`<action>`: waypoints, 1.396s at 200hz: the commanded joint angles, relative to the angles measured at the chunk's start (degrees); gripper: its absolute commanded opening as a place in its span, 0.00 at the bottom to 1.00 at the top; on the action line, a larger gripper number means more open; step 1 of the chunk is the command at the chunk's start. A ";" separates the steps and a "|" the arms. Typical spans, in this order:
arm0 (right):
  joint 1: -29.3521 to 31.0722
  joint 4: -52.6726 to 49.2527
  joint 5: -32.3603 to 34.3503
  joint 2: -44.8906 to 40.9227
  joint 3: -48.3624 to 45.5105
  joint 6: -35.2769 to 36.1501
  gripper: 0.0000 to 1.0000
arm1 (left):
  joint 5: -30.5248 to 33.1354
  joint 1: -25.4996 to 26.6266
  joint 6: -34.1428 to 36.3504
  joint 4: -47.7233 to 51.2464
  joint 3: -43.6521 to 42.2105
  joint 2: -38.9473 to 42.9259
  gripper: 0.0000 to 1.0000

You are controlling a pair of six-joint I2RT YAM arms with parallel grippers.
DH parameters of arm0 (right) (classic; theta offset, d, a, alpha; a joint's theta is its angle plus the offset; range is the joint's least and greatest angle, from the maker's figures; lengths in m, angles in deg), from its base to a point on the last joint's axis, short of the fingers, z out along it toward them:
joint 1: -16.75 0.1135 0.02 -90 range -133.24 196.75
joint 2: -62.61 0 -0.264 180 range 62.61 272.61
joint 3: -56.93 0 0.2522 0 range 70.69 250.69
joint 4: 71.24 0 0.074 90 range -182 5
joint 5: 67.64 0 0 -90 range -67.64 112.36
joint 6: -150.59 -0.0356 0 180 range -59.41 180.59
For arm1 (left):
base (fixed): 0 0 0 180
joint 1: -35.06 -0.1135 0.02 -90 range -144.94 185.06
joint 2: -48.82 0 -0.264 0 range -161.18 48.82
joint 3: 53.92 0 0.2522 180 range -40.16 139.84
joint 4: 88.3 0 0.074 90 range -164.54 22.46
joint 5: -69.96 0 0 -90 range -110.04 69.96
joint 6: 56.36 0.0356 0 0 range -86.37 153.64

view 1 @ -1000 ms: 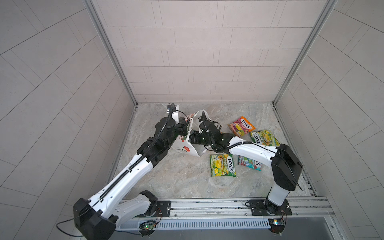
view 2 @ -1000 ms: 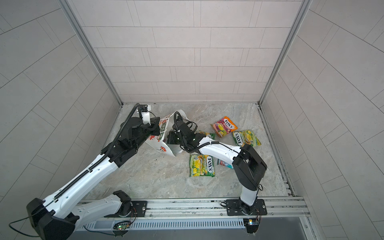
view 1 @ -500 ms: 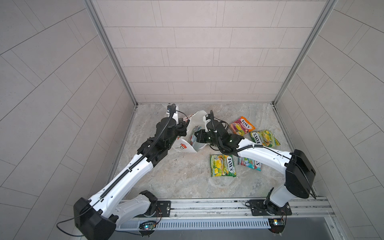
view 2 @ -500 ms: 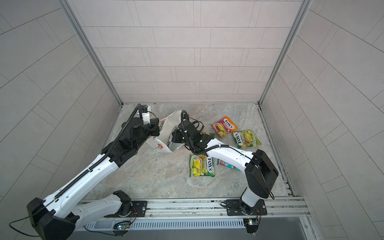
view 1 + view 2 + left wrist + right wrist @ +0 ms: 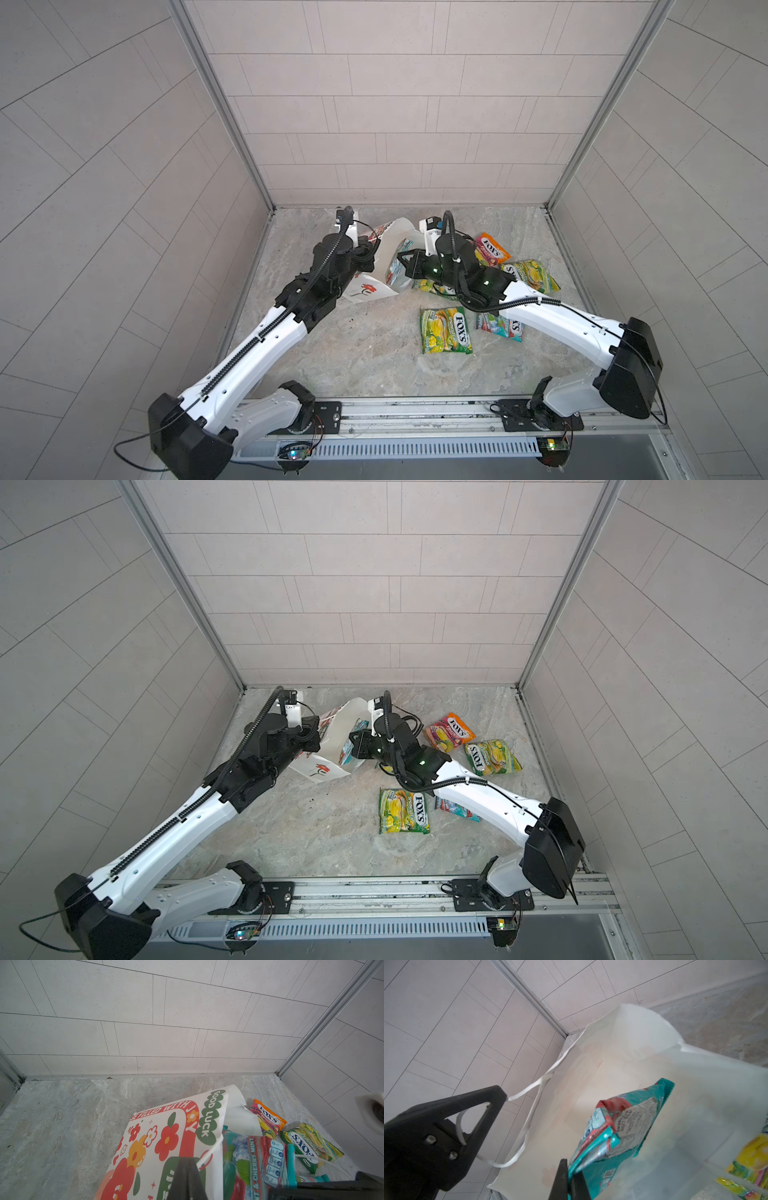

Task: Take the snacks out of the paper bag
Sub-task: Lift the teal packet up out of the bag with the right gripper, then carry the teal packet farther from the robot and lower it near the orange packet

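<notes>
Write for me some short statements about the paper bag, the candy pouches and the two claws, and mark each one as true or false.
1. The right claw is shut on a teal-red pouch at the mouth of the paper bag. True.
2. The orange-purple pouch is inside the bag. False: it lies outside, on the floor.
3. The left claw grips the bag's white cord handle. True.
4. The bag stands upright. False: it is tipped over, with its mouth toward the right claw.
</notes>
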 commanded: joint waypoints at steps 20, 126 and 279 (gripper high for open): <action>-0.51 1.58 -5.65 -4.17 6.74 2.87 0.00 | 0.16 -0.41 0.97 0.26 1.56 0.37 0.00; -14.11 -1.05 -13.10 -8.52 15.27 2.01 0.00 | -1.69 -0.43 1.87 0.61 1.51 0.84 0.00; -33.71 -4.27 -18.61 8.00 10.42 4.97 0.00 | -3.09 -0.68 1.66 -0.38 1.07 2.29 0.00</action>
